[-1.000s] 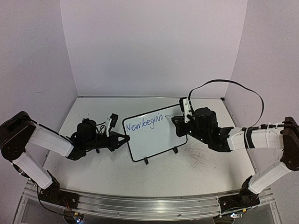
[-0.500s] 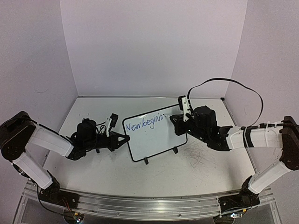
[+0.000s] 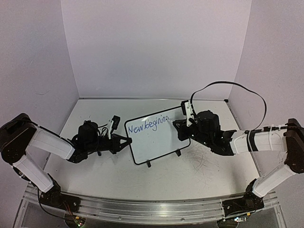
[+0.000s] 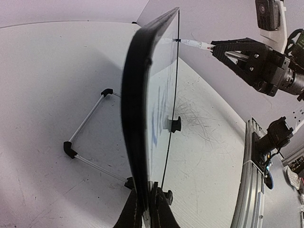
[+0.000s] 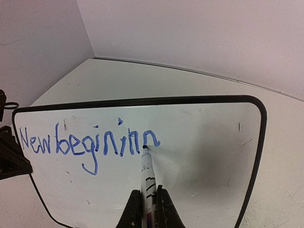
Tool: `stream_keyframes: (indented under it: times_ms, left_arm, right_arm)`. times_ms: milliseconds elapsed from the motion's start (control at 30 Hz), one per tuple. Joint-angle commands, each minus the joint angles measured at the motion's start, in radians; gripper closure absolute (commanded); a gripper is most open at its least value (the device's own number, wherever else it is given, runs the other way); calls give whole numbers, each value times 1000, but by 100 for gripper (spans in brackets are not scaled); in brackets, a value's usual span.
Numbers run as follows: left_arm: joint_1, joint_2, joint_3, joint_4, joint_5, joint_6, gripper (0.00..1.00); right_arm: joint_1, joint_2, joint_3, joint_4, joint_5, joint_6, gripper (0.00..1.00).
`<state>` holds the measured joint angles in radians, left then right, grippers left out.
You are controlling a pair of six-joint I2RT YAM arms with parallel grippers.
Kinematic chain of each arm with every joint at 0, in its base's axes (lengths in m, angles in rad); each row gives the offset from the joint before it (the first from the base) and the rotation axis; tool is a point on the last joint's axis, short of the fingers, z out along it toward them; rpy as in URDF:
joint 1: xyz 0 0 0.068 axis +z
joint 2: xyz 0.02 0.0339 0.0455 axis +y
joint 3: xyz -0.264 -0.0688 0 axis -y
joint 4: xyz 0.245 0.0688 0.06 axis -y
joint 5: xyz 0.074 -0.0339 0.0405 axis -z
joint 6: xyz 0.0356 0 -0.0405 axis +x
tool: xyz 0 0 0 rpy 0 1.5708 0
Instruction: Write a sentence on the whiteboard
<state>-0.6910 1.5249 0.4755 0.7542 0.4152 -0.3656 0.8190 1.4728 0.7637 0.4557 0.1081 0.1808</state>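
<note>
The white counter [image 3: 118,175] fills the floor of the lilac-walled booth, with faint grey scribble marks [image 3: 202,159] on it to the right of the board. 2 arms reach inward from the near corners: the left arm [image 3: 47,142] lies low along the counter and the right arm [image 3: 256,141] stretches in from the other side, a black cable [image 3: 228,84] looping above it.

The whiteboard [image 3: 159,142] stands near the middle of the counter, between the 2 grippers, leaning back, with its writing face turned towards the right arm. The left gripper [image 3: 124,141] is pressed together on the board's left edge, pinching the black frame between its fingers; the left wrist view shows the frame edge rising straight out of the closed fingers. The right gripper [image 5: 148,202] is closed tightly around a marker [image 5: 146,175], holding it near the board's upper right part.

Behind the board a wire stand [image 4: 88,128] with black corner pieces rests on the counter. The marker has a white barrel with dark bands, and its dark tip touches the board's face. The sentence [image 5: 90,142] is in blue ink, slanting upward in 1 line: it reads "New begin" and runs on into a few more humped strokes, the marker tip sitting just under the last one. 2 small black feet [image 3: 148,164] stick out below the board's lower edge.
</note>
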Motion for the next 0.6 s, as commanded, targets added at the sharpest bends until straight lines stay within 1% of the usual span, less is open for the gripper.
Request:
stream_keyframes:
  times_ms: [0, 233, 567]
  left_arm:
    - [4, -3, -24, -87, -37, 42, 100]
    - [4, -7, -26, -88, -38, 42, 100]
    - [4, -8, -24, -87, -37, 42, 100]
  right_arm:
    - [-2, -15, -14, -19, 30, 5, 100]
    - [-2, -26, -6, -27, 70, 2, 100]
    - [-3, -5, 46, -3, 81, -17, 100]
